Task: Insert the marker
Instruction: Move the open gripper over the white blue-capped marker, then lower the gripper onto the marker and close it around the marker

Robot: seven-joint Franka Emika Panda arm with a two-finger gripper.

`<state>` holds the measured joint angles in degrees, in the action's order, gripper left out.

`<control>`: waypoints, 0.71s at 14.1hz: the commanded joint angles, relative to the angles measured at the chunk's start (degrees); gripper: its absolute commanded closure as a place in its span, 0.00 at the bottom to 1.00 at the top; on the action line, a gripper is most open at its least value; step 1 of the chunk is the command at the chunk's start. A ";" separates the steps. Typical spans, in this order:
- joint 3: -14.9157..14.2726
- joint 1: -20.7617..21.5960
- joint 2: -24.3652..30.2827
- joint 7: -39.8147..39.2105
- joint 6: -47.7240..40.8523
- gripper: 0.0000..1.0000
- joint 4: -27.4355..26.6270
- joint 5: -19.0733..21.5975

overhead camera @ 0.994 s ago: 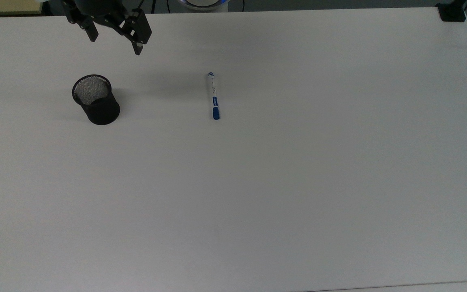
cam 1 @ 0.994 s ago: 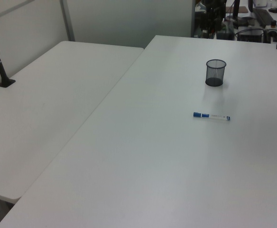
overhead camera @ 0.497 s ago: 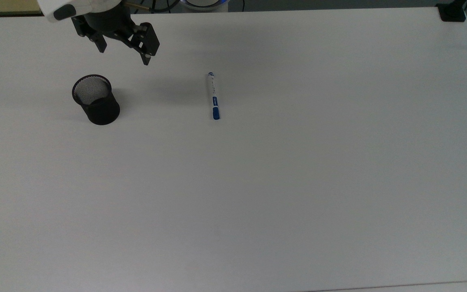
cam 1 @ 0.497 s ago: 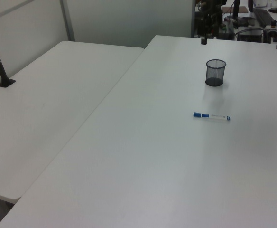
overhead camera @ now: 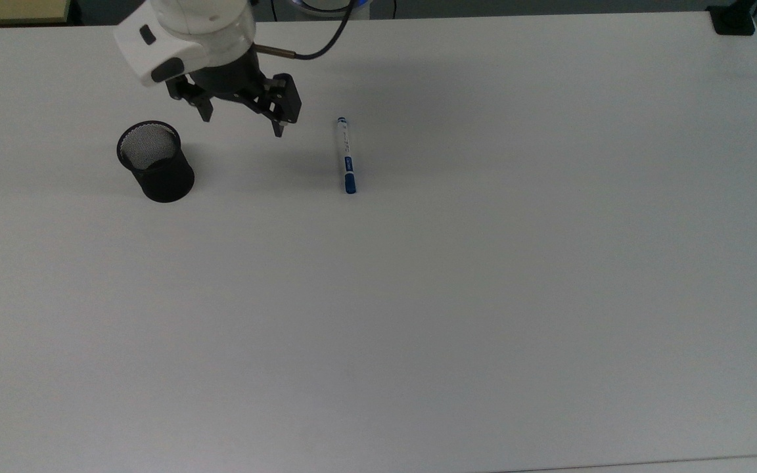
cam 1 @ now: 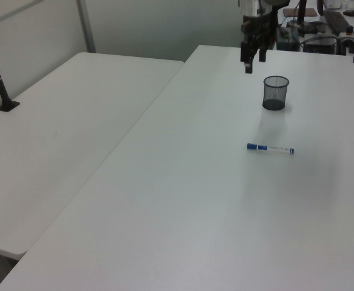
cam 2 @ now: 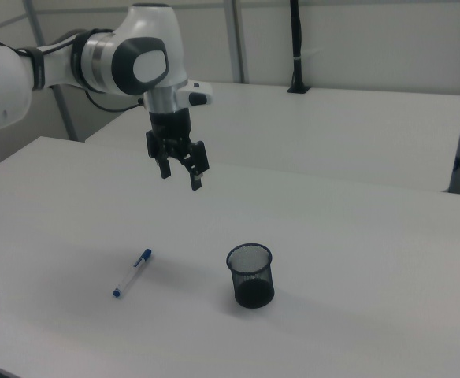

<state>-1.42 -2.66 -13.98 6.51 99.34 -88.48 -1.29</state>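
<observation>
Presently, status: my black two-finger gripper hangs spread wide and empty, above the white table.
Marker location: slim white-barrelled marker with blue cap lies flat, well apart from the black mesh cup.
Handling, judged: light, rigid, smooth; likely to roll.
Hold point: mid-barrel, across its width.
Count: one marker, one cup, one gripper.

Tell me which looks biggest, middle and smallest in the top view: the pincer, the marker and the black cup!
1. Pincer, spread open; it hangs above the table, nearer the camera, so it may look bigger than it is.
2. Black cup.
3. Marker, long but very thin, so it covers the least.
</observation>
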 commanded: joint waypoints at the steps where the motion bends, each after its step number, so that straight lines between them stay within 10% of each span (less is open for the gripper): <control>1: -0.34 1.16 -2.53 0.26 2.17 0.00 -0.20 1.90; 10: -0.25 12.50 -8.69 -6.49 -0.35 0.02 -2.75 2.60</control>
<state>-1.09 7.73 -23.25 5.18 102.53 -89.29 0.23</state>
